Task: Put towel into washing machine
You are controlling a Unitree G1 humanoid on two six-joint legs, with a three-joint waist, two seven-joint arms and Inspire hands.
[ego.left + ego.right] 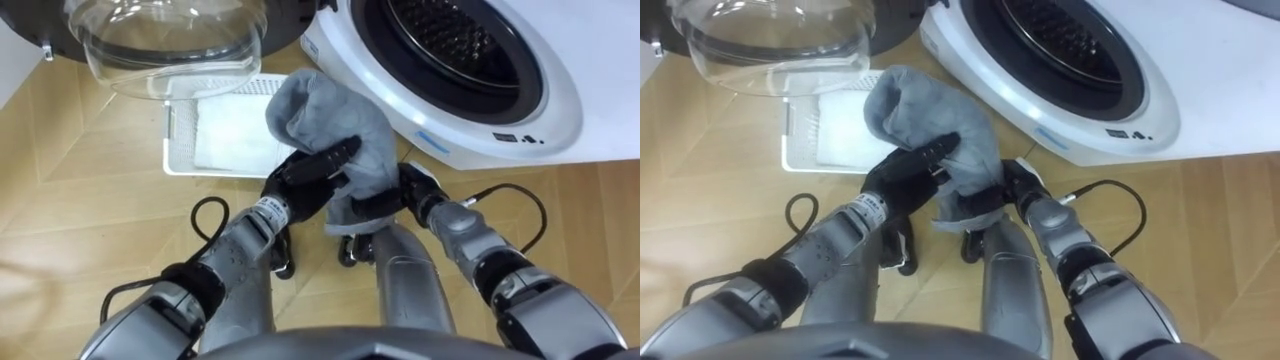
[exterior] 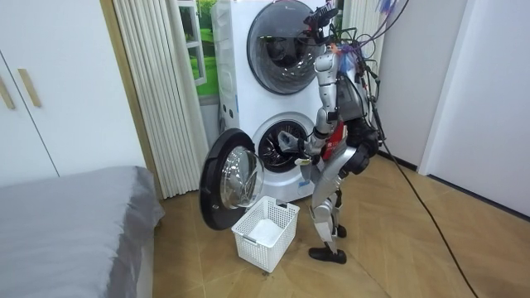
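Before the white front-loading washing machine (image 1: 562, 118), we are clutching the bunched grey cloth towel (image 1: 335, 112), left hand (image 1: 305, 178) curled round it and right hand (image 1: 413, 192) still closing on it, and are risking its hanging folds snagging on the dark drum rim (image 1: 525, 95).

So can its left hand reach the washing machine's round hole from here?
Probably yes. The door hangs wide open, and nothing lies between the drum opening and the left hand, which grips the grey towel as the right hand closes on it.

Crumpled grey towel (image 1: 332, 120), bunched upright, just before the white washing machine (image 1: 560, 108), its door open.
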